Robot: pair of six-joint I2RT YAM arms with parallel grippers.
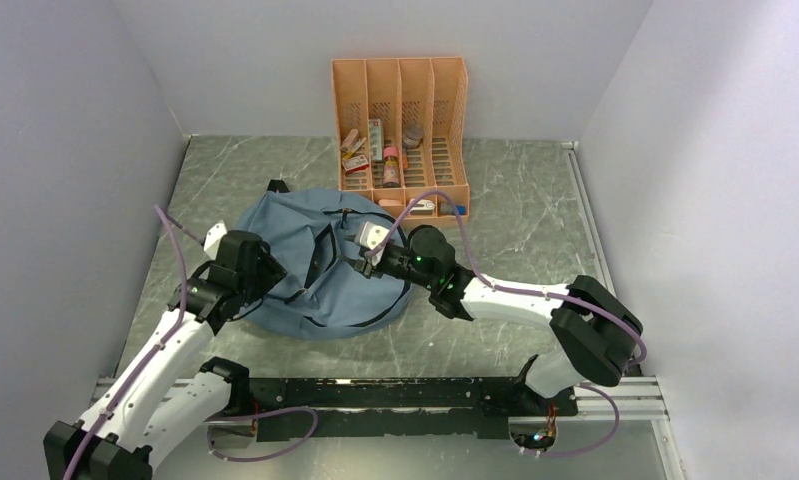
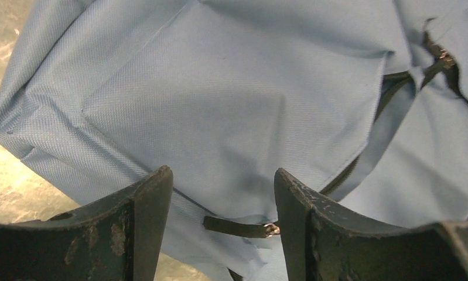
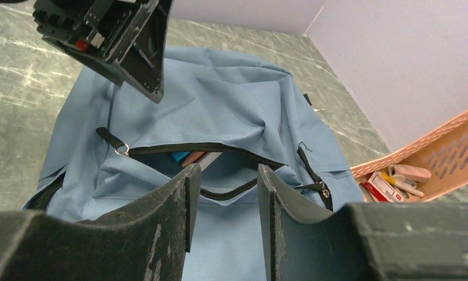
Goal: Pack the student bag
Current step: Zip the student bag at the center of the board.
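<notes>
The dusty-blue student bag (image 1: 315, 270) lies flat in the middle of the table with its front pocket unzipped. Inside the pocket (image 3: 187, 158) I see a blue thing, a reddish thing and a white one. My left gripper (image 2: 222, 172) is open at the bag's left side, and a black zip pull strap (image 2: 237, 227) lies between its fingers, its metal end at the right finger (image 2: 304, 216). My right gripper (image 3: 225, 170) is open just above the pocket's lower zip edge, with that edge and blue fabric showing in the gap. In the top view the left gripper (image 1: 275, 275) and right gripper (image 1: 365, 262) face each other across the bag.
An orange slotted file organizer (image 1: 400, 110) lies at the back against the wall, with small boxes and bottles in its slots. Its corner (image 3: 436, 158) shows close to the bag's right side. Grey walls close in the table on the left, back and right.
</notes>
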